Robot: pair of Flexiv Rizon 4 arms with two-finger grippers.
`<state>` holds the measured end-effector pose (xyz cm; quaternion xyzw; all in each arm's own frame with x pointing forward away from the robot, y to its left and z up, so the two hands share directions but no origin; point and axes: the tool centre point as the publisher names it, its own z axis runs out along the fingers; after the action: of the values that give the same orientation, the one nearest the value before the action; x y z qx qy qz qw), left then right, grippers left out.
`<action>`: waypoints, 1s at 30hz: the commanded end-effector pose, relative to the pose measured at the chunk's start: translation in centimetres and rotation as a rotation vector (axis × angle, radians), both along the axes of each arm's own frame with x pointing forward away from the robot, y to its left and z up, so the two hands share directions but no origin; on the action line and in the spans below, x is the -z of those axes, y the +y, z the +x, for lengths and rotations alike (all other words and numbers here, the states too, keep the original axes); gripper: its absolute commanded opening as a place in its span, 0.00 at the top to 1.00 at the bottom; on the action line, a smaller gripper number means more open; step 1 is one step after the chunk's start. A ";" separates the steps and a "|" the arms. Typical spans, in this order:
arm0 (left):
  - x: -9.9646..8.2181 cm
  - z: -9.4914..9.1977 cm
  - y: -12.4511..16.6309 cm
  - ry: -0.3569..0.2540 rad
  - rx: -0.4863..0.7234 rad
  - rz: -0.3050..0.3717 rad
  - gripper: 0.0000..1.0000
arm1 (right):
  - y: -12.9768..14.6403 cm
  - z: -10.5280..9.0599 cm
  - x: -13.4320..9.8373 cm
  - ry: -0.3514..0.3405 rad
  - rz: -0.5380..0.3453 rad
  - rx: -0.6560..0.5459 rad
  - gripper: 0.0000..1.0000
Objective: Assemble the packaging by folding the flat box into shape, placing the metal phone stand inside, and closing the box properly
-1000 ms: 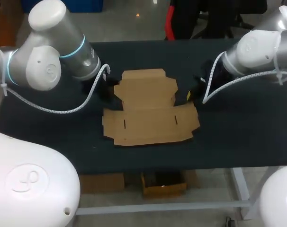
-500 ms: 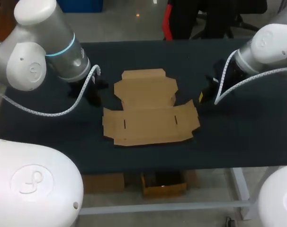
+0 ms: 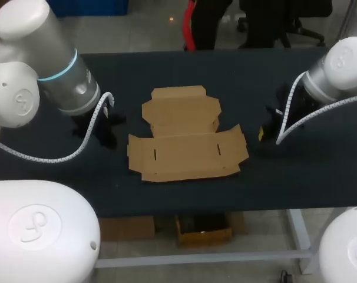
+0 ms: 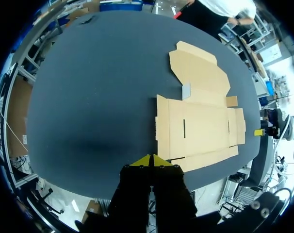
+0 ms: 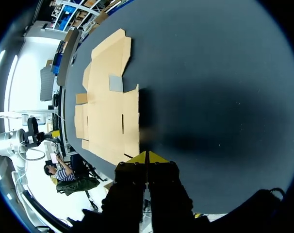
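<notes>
**Q:** How do the two arms stand about the flat cardboard box (image 3: 187, 138)?

**A:** The left arm (image 3: 55, 82) enters from the left side. Its left hand (image 3: 103, 135) hangs over the counter (image 3: 296, 177) near the box's left edge, apart from the card. The right arm (image 3: 337, 76) enters from the right side. Its right hand (image 3: 262, 133) is near the box's right edge and also clear of it. The box lies between the two hands.

**Q:** What is the state of each hand?

**A:** In the left wrist view the yellow fingertips (image 4: 143, 161) meet point to point with nothing between them, and the box lies ahead of them. In the right wrist view the fingertips (image 5: 154, 158) are likewise pressed together and hold nothing.

**Q:** How does the box lie?

**A:** It lies unfolded and flat in the middle of the counter. The wider panel, cut with two short slots, is on the robot's side, and the narrower panel with its side flaps is on the far side. Both wrist views show a grey rectangular piece (image 4: 186, 90) at a notch where the narrower panel joins the wider one. What it is cannot be told.

**Q:** And the surface?

**A:** The counter top is dark and matt, and each hand casts a soft shadow on it beside the box.
</notes>
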<state>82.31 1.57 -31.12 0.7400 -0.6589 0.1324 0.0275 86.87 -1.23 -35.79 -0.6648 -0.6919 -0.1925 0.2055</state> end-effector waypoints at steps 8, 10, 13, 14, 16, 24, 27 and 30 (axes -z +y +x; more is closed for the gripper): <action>1.1 -4.3 0.6 -0.012 -0.020 -0.084 1.00 | -0.9 -4.5 1.2 -0.026 0.021 0.015 1.00; 1.5 -4.7 0.5 -0.007 -0.025 -0.095 1.00 | -1.0 -5.0 1.5 -0.026 0.027 0.014 1.00; 2.0 -5.3 0.2 0.004 -0.023 -0.105 1.00 | -0.8 -5.8 1.8 -0.028 0.033 0.012 1.00; 2.2 -5.5 0.0 0.007 -0.022 -0.106 1.00 | -0.7 -6.1 1.9 -0.028 0.035 0.010 1.00; 2.6 -5.9 -0.3 0.012 -0.020 -0.113 1.00 | -0.6 -6.5 2.2 -0.031 0.040 0.006 1.00; 4.0 -6.5 -1.3 0.054 -0.008 -0.162 1.00 | 0.6 -7.6 3.4 -0.028 0.039 -0.005 1.00; 4.6 -6.4 -1.6 0.069 -0.004 -0.176 1.00 | 1.3 -7.5 3.8 -0.028 0.037 -0.017 1.00; 5.1 -6.1 -1.9 0.080 -0.002 -0.180 1.00 | 1.6 -7.4 4.0 -0.031 0.042 -0.019 1.00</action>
<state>75.36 0.07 -35.38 0.7405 -0.6411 0.1648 0.1162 79.26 0.11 -39.27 -0.6519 -0.6968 -0.2144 0.2084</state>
